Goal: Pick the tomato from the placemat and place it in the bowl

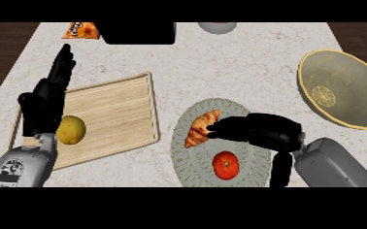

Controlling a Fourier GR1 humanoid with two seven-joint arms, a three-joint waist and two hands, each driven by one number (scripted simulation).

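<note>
A red tomato (225,165) lies on a round grey placemat (188,162) near the front edge, with a croissant (201,128) beside it toward the back left. My right hand (261,131) hovers over the placemat just behind the tomato, fingers curled and pointing left toward the croissant, holding nothing. The thumb hangs down to the right of the tomato. The bowl (337,87), grey with a yellow rim and an orange pattern inside, sits at the right edge. My left hand (46,99) rests open at the left, fingers up.
A wooden cutting board (114,116) at the left carries a yellow lemon (71,130). Along the back stand a black block (138,32), an orange packet (81,30) and a grey round object (217,27).
</note>
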